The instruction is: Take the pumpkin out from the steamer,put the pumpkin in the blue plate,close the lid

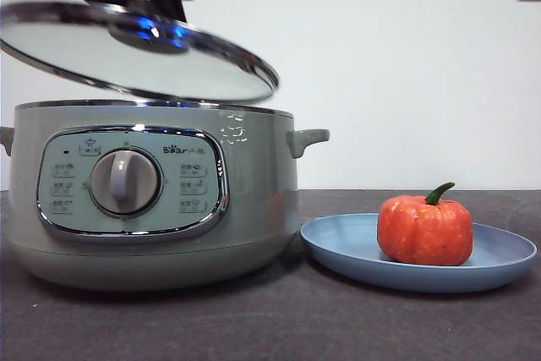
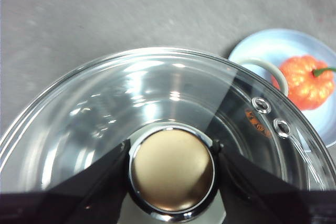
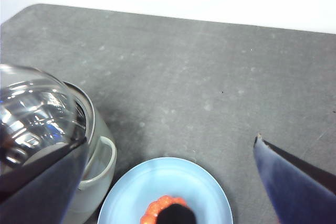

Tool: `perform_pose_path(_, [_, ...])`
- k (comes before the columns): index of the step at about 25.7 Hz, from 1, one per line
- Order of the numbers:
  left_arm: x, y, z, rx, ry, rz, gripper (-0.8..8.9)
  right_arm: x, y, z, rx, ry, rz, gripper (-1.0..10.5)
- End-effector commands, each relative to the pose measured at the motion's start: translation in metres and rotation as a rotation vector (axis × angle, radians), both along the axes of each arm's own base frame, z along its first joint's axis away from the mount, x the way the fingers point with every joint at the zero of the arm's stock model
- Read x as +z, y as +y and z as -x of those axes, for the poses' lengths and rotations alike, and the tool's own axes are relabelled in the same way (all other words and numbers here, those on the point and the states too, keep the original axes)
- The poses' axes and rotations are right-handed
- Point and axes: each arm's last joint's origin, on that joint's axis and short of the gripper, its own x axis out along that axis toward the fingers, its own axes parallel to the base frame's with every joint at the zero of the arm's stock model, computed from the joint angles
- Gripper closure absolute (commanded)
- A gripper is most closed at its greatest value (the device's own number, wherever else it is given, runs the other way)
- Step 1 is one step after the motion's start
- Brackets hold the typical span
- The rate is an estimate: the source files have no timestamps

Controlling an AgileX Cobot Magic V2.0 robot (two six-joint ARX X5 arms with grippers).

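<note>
We see the left tool (image 2: 172, 169) pinching the squat knob (image 2: 172, 170) of the round domed glass lid with its chrome rim (image 1: 135, 52), one black jaw pressed against each side of the knob. In the front view this tool comes in from the top edge, big and dark, and the lid hangs from it, tilted, above the open mouth of the large round pale sage-green steamer (image 1: 152, 196); a gap shows between the lid's lower edge and the steamer's chrome rim. Through the glass, the left wrist view shows the steamer's rim, and past the lid's edge one of its side handles (image 2: 270, 72).

Off to the side of the left tool, past that handle, the small orange-red ribbed pumpkin with a green stem (image 1: 425, 230) sits upright in the wide shallow light-blue plate (image 1: 338, 247). The plate rests on the dark grey table (image 1: 279, 323) just beside the steamer's base, and we cannot tell whether the two touch.

The right tool (image 3: 157, 182) hangs above the plate with its two jaws spread wide and nothing between them. The pumpkin lies directly beneath it, partly hidden by a dark part of that arm, and the lid and steamer show beside one of its jaws.
</note>
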Motion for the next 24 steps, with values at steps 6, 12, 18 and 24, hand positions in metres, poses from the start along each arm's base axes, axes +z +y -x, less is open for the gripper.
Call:
perform_pose_path(6, [-0.006,-0.018,-0.009,-0.033,-0.023,0.006,8.22,-0.003,0.0,0.0,-0.008,0.011,-0.001,4.1])
perform_pose_path(12, [-0.008,-0.015,-0.01,0.02,-0.038,-0.044,8.22,-0.003,0.0,0.0,-0.008,0.011,-0.001,4.1])
perform_pose_path(18, [-0.008,-0.012,-0.011,0.026,-0.03,-0.044,8.22,-0.003,0.0,0.0,-0.008,0.011,-0.001,4.1])
perform_pose_path(24, [-0.009,-0.012,-0.012,0.025,-0.029,-0.043,8.22,-0.003,0.0,0.0,-0.008,0.011,-0.001,4.1])
